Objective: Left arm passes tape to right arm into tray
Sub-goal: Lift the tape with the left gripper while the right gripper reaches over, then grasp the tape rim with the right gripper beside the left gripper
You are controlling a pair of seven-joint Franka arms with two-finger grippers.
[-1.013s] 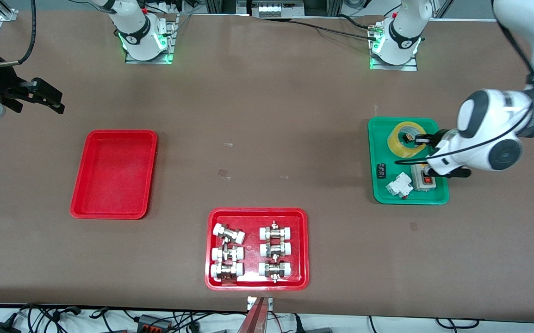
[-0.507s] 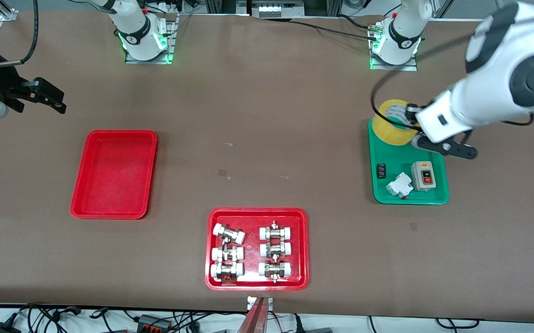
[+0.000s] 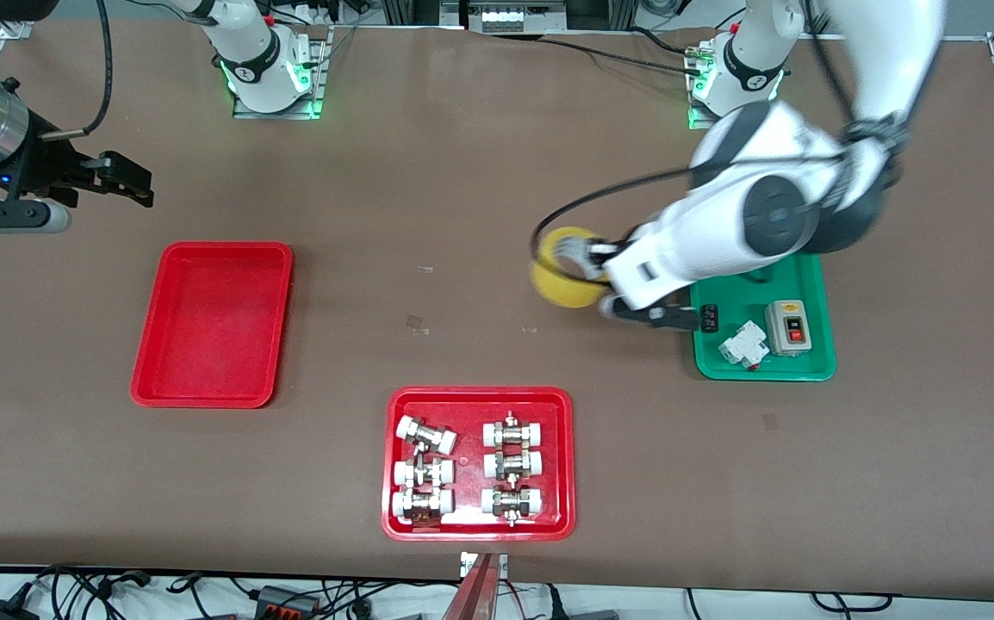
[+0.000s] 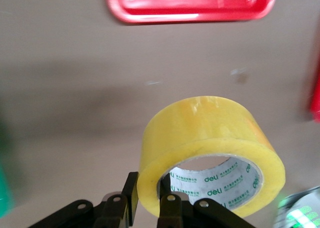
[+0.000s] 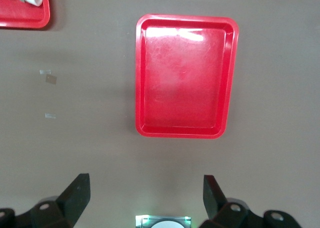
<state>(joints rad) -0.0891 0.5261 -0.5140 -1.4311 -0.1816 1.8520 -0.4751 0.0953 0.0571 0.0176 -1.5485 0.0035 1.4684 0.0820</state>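
From the front, my left gripper (image 3: 598,277) carries the tape (image 3: 562,268) in the air over the bare table (image 3: 462,172), between the green tray (image 3: 760,366) and the empty red tray (image 3: 213,323). My right gripper (image 3: 122,182) waits over the table near that red tray.

In the left wrist view, my fingers (image 4: 131,200) pinch the wall of the tape (image 4: 210,143), one outside and one, I think, inside the ring.

In the right wrist view, my right fingers (image 5: 75,190) are spread wide above the red tray (image 5: 142,77).

Picking up is done; the handover and placing remain.
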